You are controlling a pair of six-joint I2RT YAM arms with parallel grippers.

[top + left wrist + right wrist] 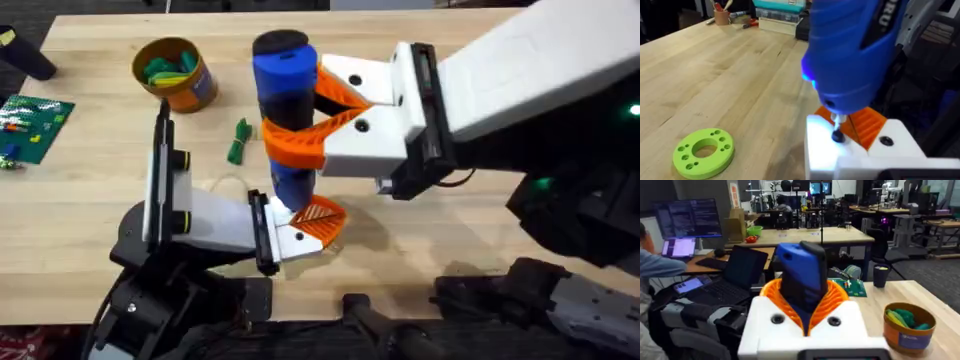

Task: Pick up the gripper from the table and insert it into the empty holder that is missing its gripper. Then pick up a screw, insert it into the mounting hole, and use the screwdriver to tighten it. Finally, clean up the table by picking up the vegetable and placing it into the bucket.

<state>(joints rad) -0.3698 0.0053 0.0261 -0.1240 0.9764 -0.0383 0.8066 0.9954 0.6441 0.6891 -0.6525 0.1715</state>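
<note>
Screwdriver (285, 110) first: the fat blue cylinder with its black cap stands upright, clamped between the ribbed orange V-shaped fingers (300, 140) of the right gripper (318, 112), which close narrowly on its body from both sides. In the right wrist view the blue body (802, 277) rises straight out of the gap between those ribbed orange pads (835, 297). Its lower end shows large in the left wrist view, where the metal bit (838, 122) points down onto a dark screw head (837, 136) on the white holder (860, 152), just beside the orange gripper (867, 125) seated in that mount. From overhead, the small orange wedge with its pale cross-hatched face (320, 218) sits at the tip of the holder (295, 238), directly below the screwdriver. The left arm's own fingers stand closed.

Farther from the right fingers, past the screwdriver, a slim green vegetable (239, 141) lies on the wooden table (450, 225). Beyond it stands the bucket (175, 72), orange-tan with a yellow rim, holding green pieces (168, 68); it also appears beside the right fingers in the wrist view (907, 325). A green disc with holes (704, 152) lies flat on the table, well apart from the holder.
</note>
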